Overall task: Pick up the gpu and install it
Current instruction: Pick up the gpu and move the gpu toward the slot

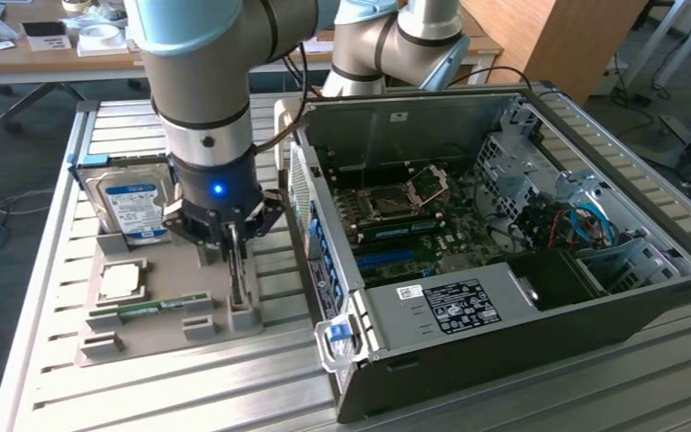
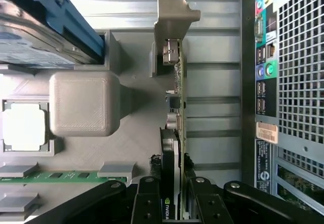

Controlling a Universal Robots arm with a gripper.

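Note:
The gpu (image 1: 238, 274) is a thin green card that stands on edge in the slots of a grey tray (image 1: 141, 342), close to the open computer case (image 1: 633, 306). My gripper (image 1: 231, 243) comes down on it from above. In the wrist view the gpu (image 2: 177, 82) runs away from the camera to its pale metal bracket, and the gripper (image 2: 173, 203) has its black fingers (image 2: 148, 203) pressed against both faces of the card. The gripper is shut on the gpu. The card's lower edge still looks seated in the tray's holders.
On the tray also sit a blue-labelled hard drive (image 1: 133, 205), a square processor (image 1: 121, 281) and a narrow green memory stick (image 1: 154, 308). The case lies open with its motherboard (image 1: 417, 225) exposed; its rear panel (image 2: 293, 82) stands right beside the card. A slatted metal table carries everything.

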